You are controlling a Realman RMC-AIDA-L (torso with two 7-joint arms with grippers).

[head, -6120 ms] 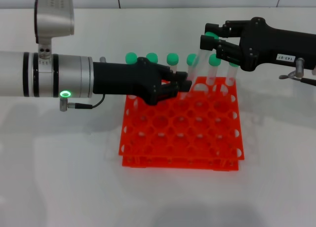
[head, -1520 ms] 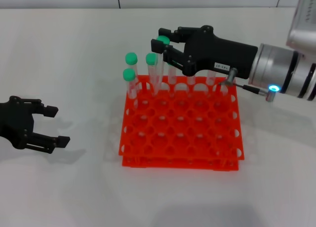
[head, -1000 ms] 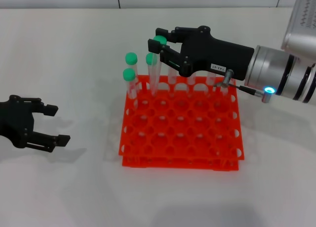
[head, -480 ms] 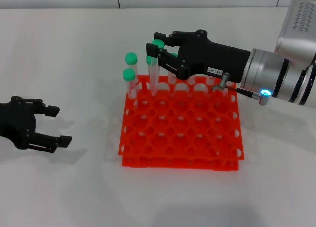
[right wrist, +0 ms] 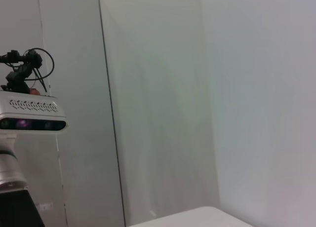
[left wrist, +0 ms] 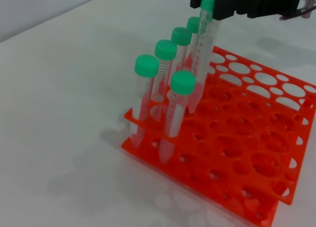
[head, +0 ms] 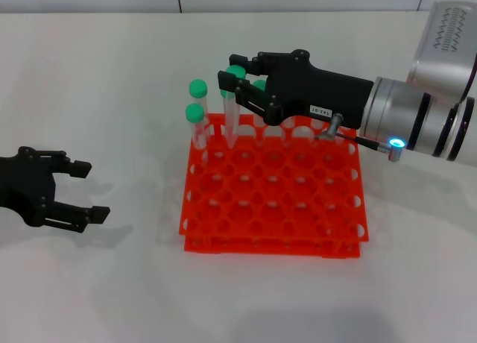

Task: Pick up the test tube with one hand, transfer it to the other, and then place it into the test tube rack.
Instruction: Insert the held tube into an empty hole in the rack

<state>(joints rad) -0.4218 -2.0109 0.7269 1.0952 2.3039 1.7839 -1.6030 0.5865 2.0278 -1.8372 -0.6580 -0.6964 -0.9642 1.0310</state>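
Note:
My right gripper (head: 235, 75), the one with the white label, is shut on the green cap of a clear test tube (head: 232, 112). It holds the tube tilted over the back left of the orange-red rack (head: 272, 209). The left wrist view shows the tube (left wrist: 202, 54) with its lower end down at a hole in the rack's (left wrist: 256, 143) top tier. My left gripper (head: 91, 189) is open and empty, low over the table far left of the rack.
Several other green-capped tubes (head: 197, 119) stand in the rack's back rows, close beside the held one (left wrist: 173, 113). White table surrounds the rack. The right wrist view shows only a wall and a camera head.
My right gripper has moved a little left and down with the tube, bringing its lower end to the rack. The left gripper has moved left and down, away from the rack, and opened.

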